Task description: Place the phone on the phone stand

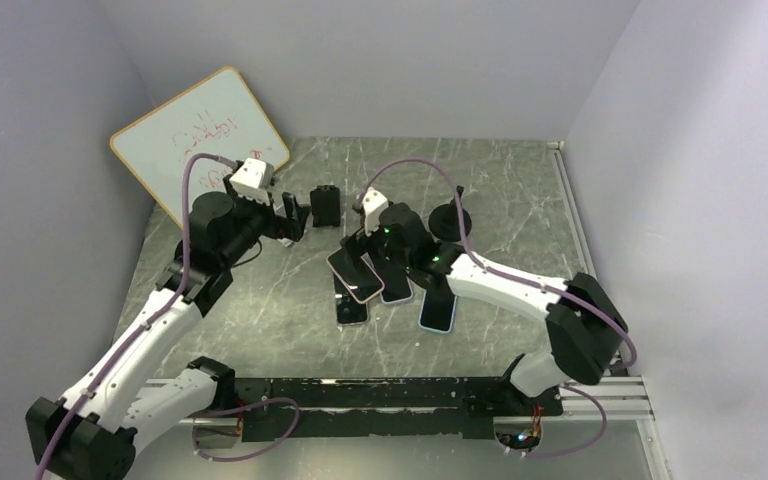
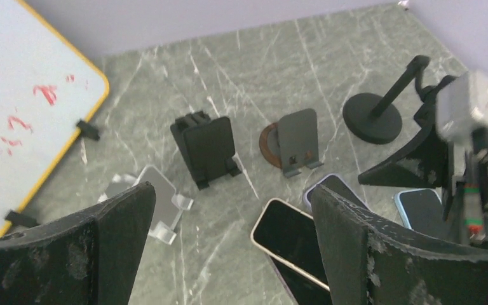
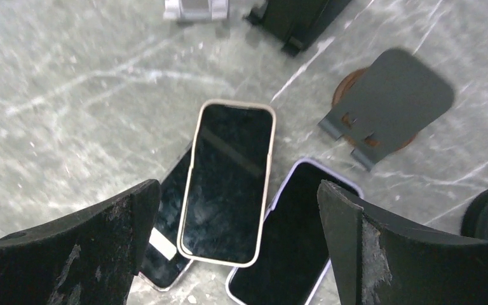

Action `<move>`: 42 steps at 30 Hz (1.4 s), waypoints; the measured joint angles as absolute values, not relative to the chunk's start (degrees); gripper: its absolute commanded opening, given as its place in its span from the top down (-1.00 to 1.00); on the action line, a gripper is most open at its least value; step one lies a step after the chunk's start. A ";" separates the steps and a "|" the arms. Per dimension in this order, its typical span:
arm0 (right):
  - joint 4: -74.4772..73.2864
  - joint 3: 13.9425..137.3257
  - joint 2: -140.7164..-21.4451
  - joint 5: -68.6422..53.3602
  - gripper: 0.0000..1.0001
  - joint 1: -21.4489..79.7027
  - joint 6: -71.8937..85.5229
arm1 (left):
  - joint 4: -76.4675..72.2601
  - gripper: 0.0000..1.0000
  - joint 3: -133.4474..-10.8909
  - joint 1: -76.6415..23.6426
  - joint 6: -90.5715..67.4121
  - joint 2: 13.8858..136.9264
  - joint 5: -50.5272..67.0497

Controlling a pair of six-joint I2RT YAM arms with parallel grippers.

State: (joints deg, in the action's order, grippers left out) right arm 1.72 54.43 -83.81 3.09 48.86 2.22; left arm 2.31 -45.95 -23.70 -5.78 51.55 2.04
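The black-screened phone in a cream case [image 3: 229, 184] lies flat near the middle of the grey marble worktop [image 3: 70, 76], apart from every stand. Its lower end rests on a dark phone [image 3: 165, 244]. In the right wrist view a lavender-cased phone [image 3: 292, 244] is just beside it at 4 o'clock.

Only the top view and the left wrist view show the blue-cased phone [image 1: 438, 310], at 4 o'clock of the group. The top view shows the black folding stand [image 1: 324, 205] at 11 o'clock of the cream phone and the black round-based stand with a stem [image 1: 452, 218] at 2 o'clock, but there the arms hide two other stands. The left wrist view shows both: the silver metal stand [image 2: 155, 203] and the grey plate stand on a brown disc [image 2: 297, 141].

The right gripper [image 3: 238, 190] hangs over the cream phone, its jaws spread wide and holding nothing. The left gripper [image 2: 232, 192] is near the black folding stand, its jaws also wide and empty.
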 measured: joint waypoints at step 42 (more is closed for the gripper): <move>-2.11 57.43 -102.37 0.97 0.17 50.30 4.78 | 4.67 -0.63 -34.44 -20.34 -22.63 58.00 9.87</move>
State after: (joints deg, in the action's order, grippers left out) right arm -2.11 57.43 -102.37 0.97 50.30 4.78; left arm 4.67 -34.44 -20.34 -22.63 58.00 9.87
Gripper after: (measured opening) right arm 0.645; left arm 0.825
